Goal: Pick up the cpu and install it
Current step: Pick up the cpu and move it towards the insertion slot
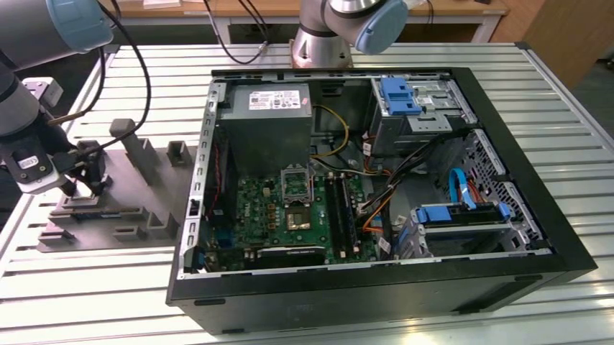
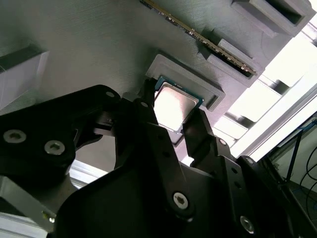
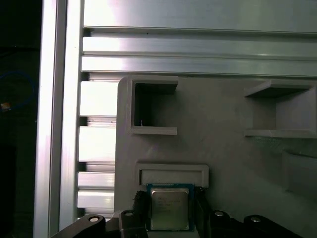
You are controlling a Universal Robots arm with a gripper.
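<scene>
The cpu (image 2: 174, 103) is a small square chip with a pale silvery top. It lies in a shallow nest of the grey fixture plate (image 1: 115, 215) on the exterior view's left, outside the computer case. My gripper (image 1: 83, 188) stands straight over that nest. In both wrist views its black fingers (image 2: 148, 106) stand beside two opposite edges of the cpu (image 3: 168, 210), but the gripper (image 3: 170, 203) is not yet shut on the chip, which still sits low at the nest. The green motherboard (image 1: 278, 223) with its open socket (image 1: 295, 214) lies inside the case.
The open black computer case (image 1: 364, 287) takes up the middle and right of the slatted metal table (image 1: 96, 302). Inside are a grey power supply (image 1: 269, 122), drive cages with blue tabs (image 1: 401, 97) and loose cables. Upright blocks (image 1: 129, 140) rise from the fixture plate behind the gripper.
</scene>
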